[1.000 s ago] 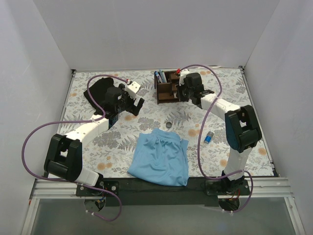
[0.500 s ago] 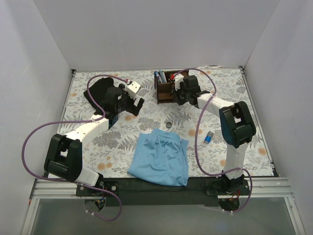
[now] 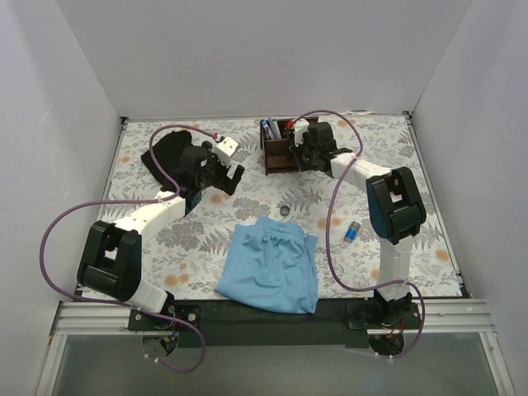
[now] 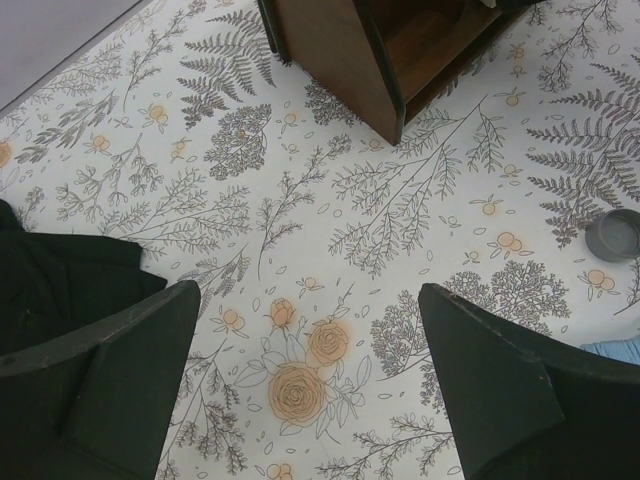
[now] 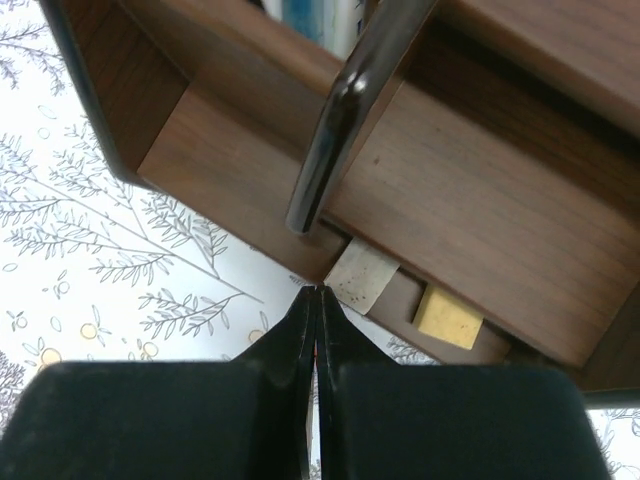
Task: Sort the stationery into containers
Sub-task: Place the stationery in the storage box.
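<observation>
My right gripper (image 5: 316, 290) is pinched shut and looks empty, its tips at the wooden desk organizer's (image 5: 520, 230) lower shelf, where two eraser blocks (image 5: 448, 318) lie. Pens (image 3: 268, 128) stand inside. The dark ring (image 3: 285, 210) and blue-capped cylinder (image 3: 352, 231) lie unsorted on the table (image 3: 190, 239); my left gripper (image 4: 308, 300) hangs wide open.

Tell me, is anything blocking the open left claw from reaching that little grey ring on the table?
Nothing visible. Only bare patterned table lies between the left gripper and the ring; the blue cloth sits beside it.
</observation>
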Robot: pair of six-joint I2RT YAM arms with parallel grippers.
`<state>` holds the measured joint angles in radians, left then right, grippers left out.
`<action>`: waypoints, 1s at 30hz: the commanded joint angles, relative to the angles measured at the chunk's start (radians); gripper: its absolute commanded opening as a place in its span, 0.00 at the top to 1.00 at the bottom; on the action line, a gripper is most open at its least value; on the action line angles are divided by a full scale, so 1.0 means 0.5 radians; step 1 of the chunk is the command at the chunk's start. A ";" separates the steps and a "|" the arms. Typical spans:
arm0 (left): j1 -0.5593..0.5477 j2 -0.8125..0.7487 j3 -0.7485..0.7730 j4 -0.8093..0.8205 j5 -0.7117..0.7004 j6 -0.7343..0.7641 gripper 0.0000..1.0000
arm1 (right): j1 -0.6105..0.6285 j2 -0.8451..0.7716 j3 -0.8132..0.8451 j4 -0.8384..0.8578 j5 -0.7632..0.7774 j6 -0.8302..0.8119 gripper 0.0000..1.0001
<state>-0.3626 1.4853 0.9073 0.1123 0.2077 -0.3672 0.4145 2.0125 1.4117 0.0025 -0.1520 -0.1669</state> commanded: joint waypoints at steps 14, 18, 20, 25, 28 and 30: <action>0.007 -0.050 0.069 -0.019 0.023 -0.023 0.07 | -0.010 0.065 0.153 0.130 0.049 -0.004 0.99; 0.007 -0.114 0.042 -0.044 0.039 0.026 0.07 | -0.010 -0.088 0.031 0.084 0.055 -0.007 0.99; 0.004 -0.181 0.005 -0.059 0.030 0.135 0.05 | -0.007 -0.196 -0.065 0.026 0.129 0.024 0.82; -0.002 -0.225 -0.051 -0.129 -0.240 0.179 0.05 | -0.028 -0.604 -0.426 -0.293 0.234 0.085 0.48; 0.001 -0.249 -0.066 -0.163 -0.213 0.204 0.05 | -0.068 -0.782 -0.559 -0.630 0.038 -0.330 0.45; 0.001 -0.258 -0.057 -0.182 -0.170 0.204 0.06 | -0.090 -0.877 -0.599 -0.823 -0.174 -0.686 0.43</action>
<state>-0.3630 1.4071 0.8890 0.0547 0.1261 -0.2932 0.3908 1.6619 1.1549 -0.1913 -0.1040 -0.2317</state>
